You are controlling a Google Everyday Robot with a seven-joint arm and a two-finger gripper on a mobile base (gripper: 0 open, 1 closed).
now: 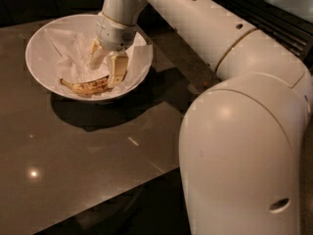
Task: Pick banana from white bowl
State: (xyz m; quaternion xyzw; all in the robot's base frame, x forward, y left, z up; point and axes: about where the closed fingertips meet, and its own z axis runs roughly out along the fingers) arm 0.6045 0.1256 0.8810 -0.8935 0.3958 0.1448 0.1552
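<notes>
The white bowl (44,43) stands on the dark table at the upper left, lined with crumpled white paper (68,58). The speckled yellow banana (85,86) lies along the bowl's near inner side. My gripper (105,68) hangs inside the bowl, pointing down, just above the banana's right end. Its two pale fingers (117,68) stand apart and open, with nothing between them. The nearer finger reaches down to the banana's right end.
The dark glossy table (73,155) stretches left and forward, with its edge running diagonally at the lower right. My white arm (195,18) crosses from the upper middle to the large body (244,165) at the right.
</notes>
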